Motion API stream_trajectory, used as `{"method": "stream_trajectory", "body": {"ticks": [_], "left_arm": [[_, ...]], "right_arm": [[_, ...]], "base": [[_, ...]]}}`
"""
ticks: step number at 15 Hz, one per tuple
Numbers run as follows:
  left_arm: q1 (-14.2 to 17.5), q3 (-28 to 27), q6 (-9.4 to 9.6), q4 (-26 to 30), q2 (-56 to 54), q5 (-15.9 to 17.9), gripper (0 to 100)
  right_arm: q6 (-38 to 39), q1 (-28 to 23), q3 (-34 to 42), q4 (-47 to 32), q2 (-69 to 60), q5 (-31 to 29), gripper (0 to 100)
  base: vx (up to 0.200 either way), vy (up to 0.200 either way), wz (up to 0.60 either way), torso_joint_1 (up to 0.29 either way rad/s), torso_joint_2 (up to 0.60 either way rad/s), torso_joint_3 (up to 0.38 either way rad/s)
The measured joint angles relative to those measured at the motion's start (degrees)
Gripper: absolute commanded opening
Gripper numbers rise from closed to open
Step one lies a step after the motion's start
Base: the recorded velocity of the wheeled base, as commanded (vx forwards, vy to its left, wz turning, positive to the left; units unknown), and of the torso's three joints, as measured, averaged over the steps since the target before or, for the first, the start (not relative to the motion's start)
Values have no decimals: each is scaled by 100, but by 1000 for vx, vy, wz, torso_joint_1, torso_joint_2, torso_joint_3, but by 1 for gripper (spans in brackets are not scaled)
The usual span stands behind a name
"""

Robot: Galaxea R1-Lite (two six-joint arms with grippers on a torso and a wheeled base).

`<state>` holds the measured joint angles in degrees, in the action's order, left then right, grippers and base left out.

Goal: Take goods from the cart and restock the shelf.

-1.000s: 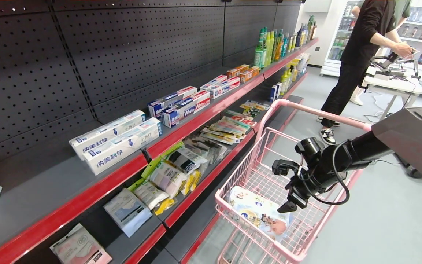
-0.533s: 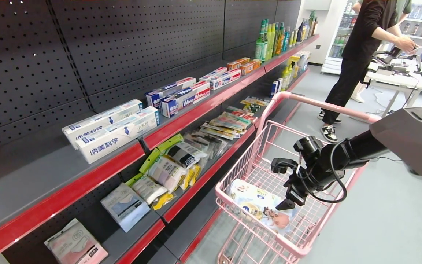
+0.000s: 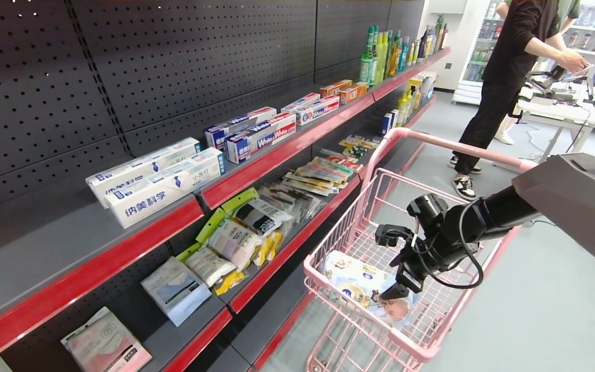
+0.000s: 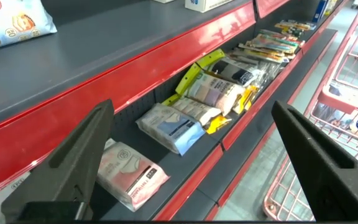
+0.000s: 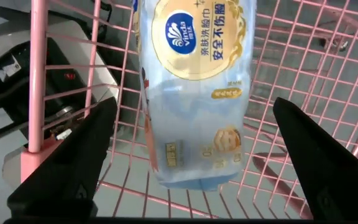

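Observation:
A pale blue soft pack (image 3: pixel 362 289) with printed figures lies in the pink wire cart (image 3: pixel 328 287). My right gripper (image 3: pixel 391 293) hangs open inside the cart just above that pack's right end. In the right wrist view the pack (image 5: pixel 194 93) lies on the basket floor between the spread fingers of the right gripper (image 5: pixel 192 106), untouched. My left gripper (image 4: pixel 192 106) is open and holds nothing, facing the red-edged shelves (image 4: pixel 135 59). The upper shelf (image 3: pixel 44 243) has a bare grey stretch at its left, and a similar pack (image 4: pixel 14 28) lies there.
Toothpaste boxes (image 3: pixel 163 183) and bottles (image 3: pixel 380 57) line the upper shelf. The lower shelf holds bagged goods (image 3: pixel 235 240) and flat packets (image 3: pixel 318 175). The cart's pink handle (image 3: pixel 447 150) stands high behind my right arm. Open floor lies to the right.
The head camera has shifted a little. My right gripper has moved slightly across the cart and closer over the pack, still open.

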<state>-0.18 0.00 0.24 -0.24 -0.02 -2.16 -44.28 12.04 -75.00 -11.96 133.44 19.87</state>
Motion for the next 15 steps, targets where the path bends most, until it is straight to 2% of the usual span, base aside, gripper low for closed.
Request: {"method": "stream_trajectory", "body": {"ticks": [5, 10, 13, 15], "left_arm": [[0, 0, 2, 0, 0, 0, 100], [0, 0, 9, 0, 0, 0, 100], [0, 0, 9, 0, 0, 2, 100], [0, 0, 7, 0, 0, 5, 100]], "right_arm": [[221, 74, -564, 26, 612, 352, 100], [311, 107, -789, 68, 953, 347, 100], [369, 143, -863, 684, 1180, 293, 100], [363, 188, -866, 701, 1284, 286, 100]], "base": [[0, 0, 0, 0, 0, 0], [0, 0, 0, 0, 0, 0], [0, 0, 0, 0, 0, 0], [0, 0, 0, 0, 0, 0]]}}
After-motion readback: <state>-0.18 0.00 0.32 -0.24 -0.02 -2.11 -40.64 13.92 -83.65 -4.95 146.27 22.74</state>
